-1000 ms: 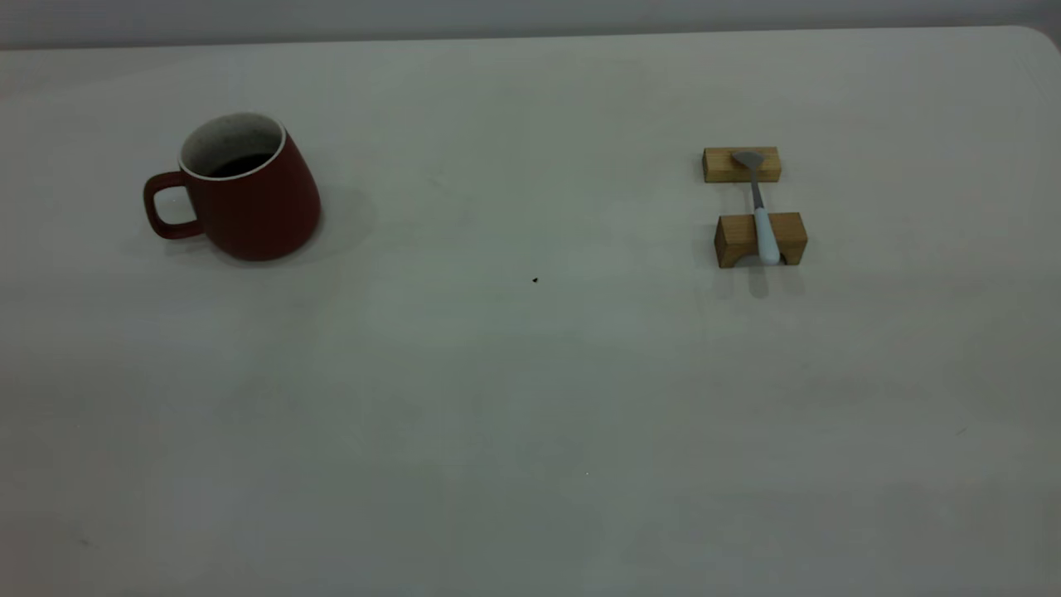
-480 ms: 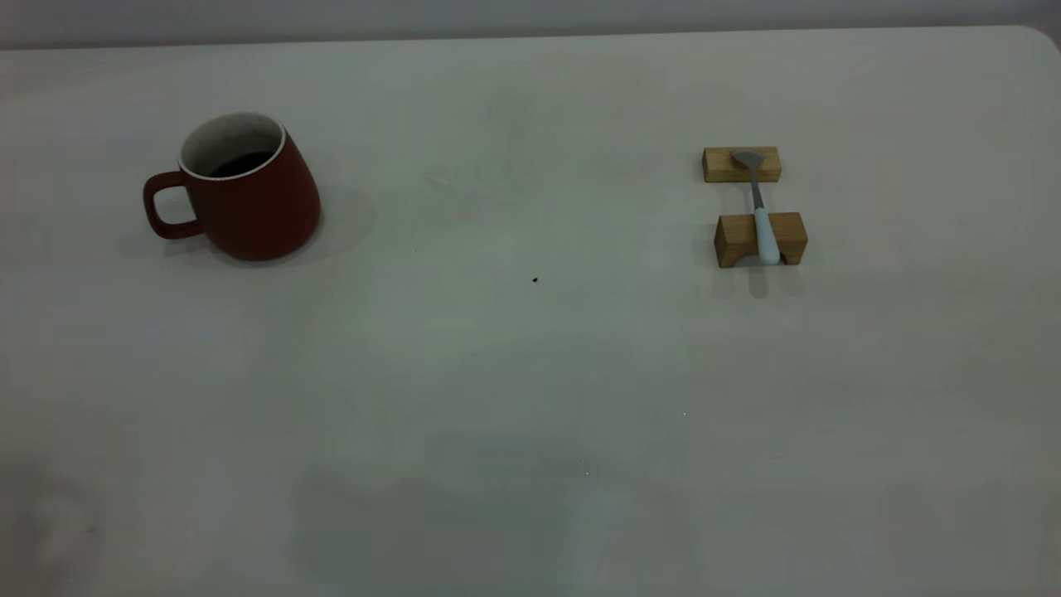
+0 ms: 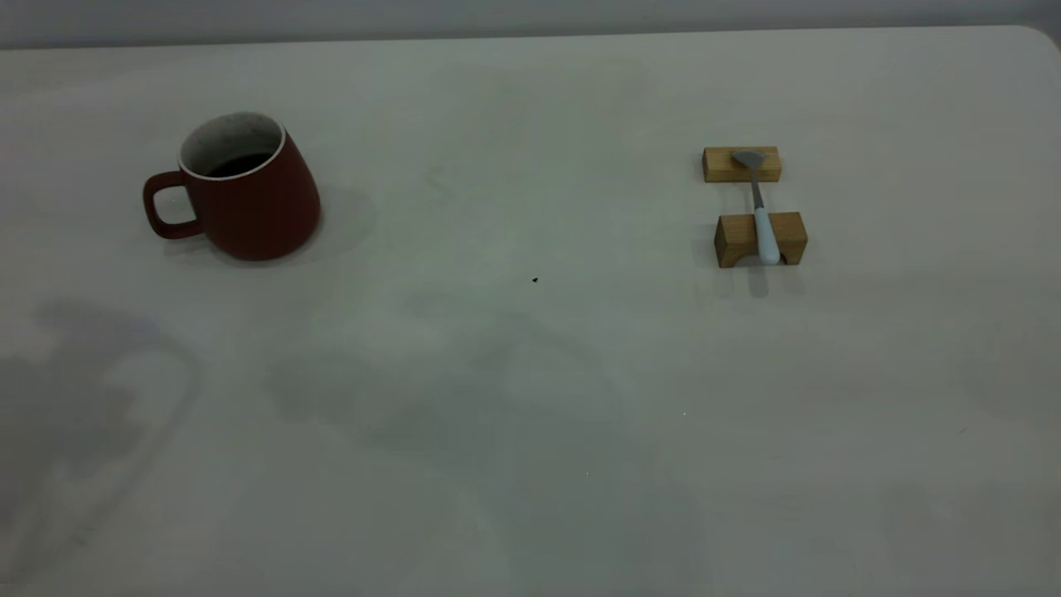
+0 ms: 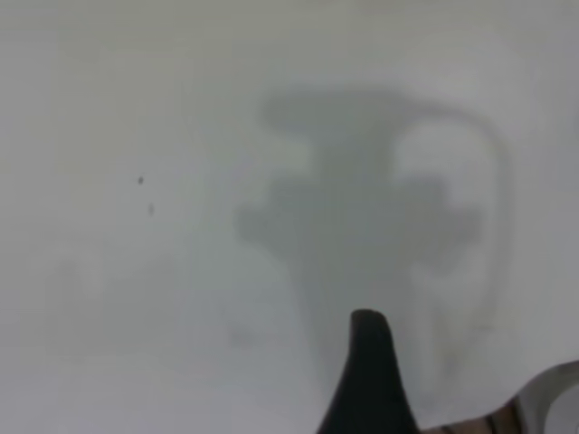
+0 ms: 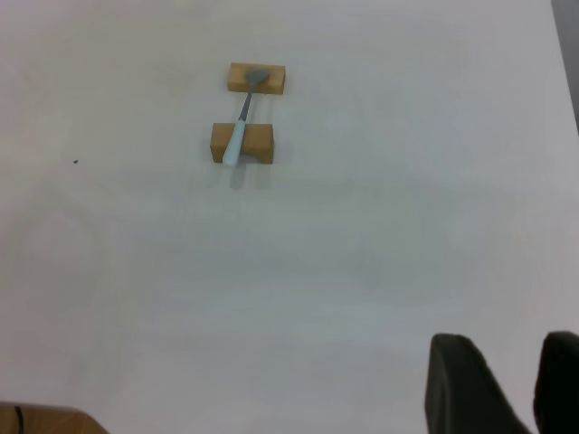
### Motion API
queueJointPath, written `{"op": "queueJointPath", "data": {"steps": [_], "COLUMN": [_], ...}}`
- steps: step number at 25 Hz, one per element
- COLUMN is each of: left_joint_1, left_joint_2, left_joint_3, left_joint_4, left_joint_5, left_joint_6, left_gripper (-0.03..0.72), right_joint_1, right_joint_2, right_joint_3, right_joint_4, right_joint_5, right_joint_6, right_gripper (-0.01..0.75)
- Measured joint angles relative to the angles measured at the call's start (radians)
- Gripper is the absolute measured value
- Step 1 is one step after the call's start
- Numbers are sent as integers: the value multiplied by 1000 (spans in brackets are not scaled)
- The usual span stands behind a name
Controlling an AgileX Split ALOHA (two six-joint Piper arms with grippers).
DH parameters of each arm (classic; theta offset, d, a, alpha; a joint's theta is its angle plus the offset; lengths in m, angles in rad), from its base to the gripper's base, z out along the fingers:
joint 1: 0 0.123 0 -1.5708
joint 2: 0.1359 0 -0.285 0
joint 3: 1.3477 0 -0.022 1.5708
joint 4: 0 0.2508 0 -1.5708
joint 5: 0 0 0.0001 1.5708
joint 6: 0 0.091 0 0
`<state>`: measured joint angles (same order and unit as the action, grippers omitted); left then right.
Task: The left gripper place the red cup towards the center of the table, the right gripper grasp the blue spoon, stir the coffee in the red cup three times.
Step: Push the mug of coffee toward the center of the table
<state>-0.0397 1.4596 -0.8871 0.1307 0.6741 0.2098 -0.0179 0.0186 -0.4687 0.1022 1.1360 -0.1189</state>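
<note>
Red cup with coffee seen only in exterior view at desk left, blue spoon laid across two wooden blocks at right, left pincer and right pincer shown only by wrist views, over bare desk, both empty.

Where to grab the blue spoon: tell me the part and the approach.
Probably the pale handle of the blue spoon, taken from above. It bridges two wooden blocks, bowl on the far one, handle over the near one and past it, so it sits clear of the table, leaving room for fingers either side.
</note>
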Motion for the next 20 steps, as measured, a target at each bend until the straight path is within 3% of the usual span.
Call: {"op": "queueJointPath", "data": {"steps": [12,20], "left_joint_1": [-2,-10], "left_joint_2": [440,620], "left_joint_3": [-328,-461], "left_joint_4": [-21,-18], "left_joint_5": [53,94], "left_joint_6": [193,362], "left_gripper": [630,611], "right_joint_1": [0,0], "right_joint_2": [0,0], "right_joint_3": [0,0], "right_joint_4": [1,1], "right_joint_5": [0,0], "right_joint_6": [0,0], "right_gripper": [241,241]}}
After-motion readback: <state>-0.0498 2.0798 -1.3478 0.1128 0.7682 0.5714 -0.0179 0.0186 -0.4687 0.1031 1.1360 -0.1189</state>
